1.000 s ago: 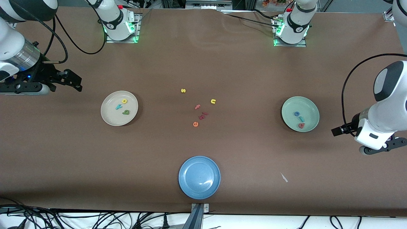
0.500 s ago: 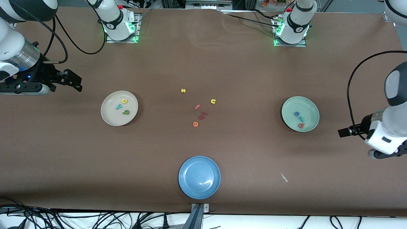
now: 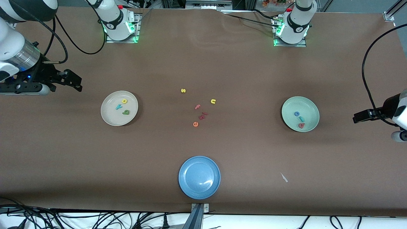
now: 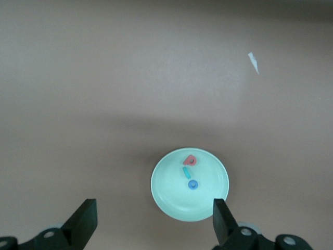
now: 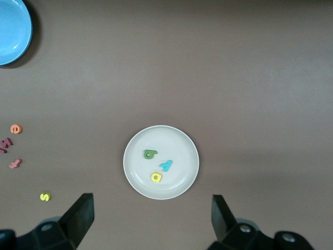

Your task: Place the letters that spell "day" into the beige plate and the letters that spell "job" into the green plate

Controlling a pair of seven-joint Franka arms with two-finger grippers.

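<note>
Three plates are sitting on the counter (image 3: 222, 63): one beige plate (image 3: 109, 118), lying just off the right pincer (image 5: 151, 219), one green plate (image 3: 310, 106), lying just off the left pincer (image 4: 155, 221), and one blue plate (image 3: 199, 177), well apart from both pincers. Twelve toy letters are showing in all. Three are lying in the beige plate: yellow (image 3: 124, 101), teal (image 3: 118, 107), green (image 3: 126, 112). Three are lying in the green plate: blue (image 3: 296, 113), teal (image 3: 301, 119), red (image 3: 301, 125). Six are lying loose between the two pincers: two yellow (image 3: 183, 90) (image 3: 213, 101), one pink (image 3: 197, 107), two dark red (image 3: 203, 115), one orange (image 3: 195, 124). One white scrap (image 3: 284, 177) is lying nearer the left pincer.
</note>
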